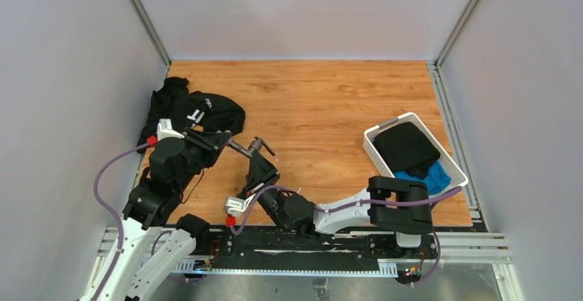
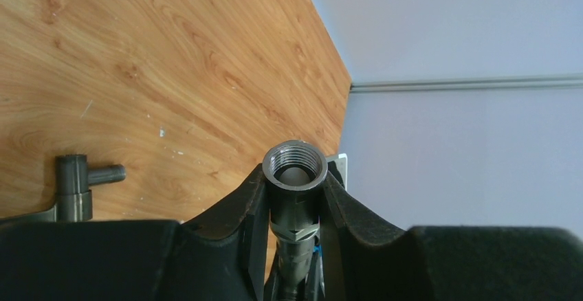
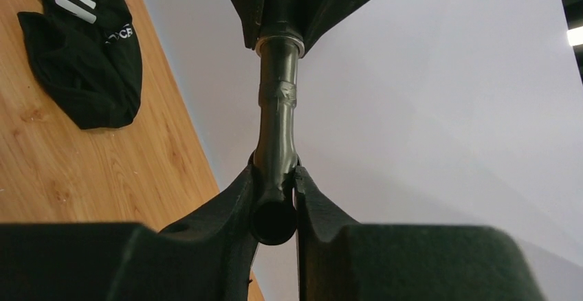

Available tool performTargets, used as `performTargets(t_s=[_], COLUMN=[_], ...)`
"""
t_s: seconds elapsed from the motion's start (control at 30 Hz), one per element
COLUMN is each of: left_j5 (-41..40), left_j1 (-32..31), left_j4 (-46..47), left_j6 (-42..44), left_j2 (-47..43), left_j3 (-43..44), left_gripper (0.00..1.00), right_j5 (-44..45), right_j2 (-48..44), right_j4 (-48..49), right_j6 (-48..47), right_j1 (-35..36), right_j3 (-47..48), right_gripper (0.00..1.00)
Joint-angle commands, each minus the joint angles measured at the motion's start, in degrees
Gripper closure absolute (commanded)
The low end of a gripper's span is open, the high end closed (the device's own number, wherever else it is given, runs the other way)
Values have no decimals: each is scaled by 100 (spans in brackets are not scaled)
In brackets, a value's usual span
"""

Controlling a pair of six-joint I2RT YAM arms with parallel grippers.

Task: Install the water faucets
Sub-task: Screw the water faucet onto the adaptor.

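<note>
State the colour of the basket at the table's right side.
The basket is white; it shows best in the top external view.

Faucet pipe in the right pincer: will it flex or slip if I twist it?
The faucet pipe looks like solid dark metal, so it is probably stiff, not bendy. Its smooth round surface could spin inside the right pincer, which grips only its near end. The left pincer clamps the far end, so it likely won't swing.
</note>
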Motion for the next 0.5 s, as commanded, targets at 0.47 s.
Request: performTargets(t_s=[0.47], left_j5=[493], left_j1=[-16], left_j4=[1062], left_j6=[66], left_j2=[-11], left_j3=[-615], left_gripper=[100], right_j5=[-2544], right_j2=[-2643], right_j4=[-5705], right_j6=[6937], right_j1=[-631], right_j3=[799], right_gripper=[100])
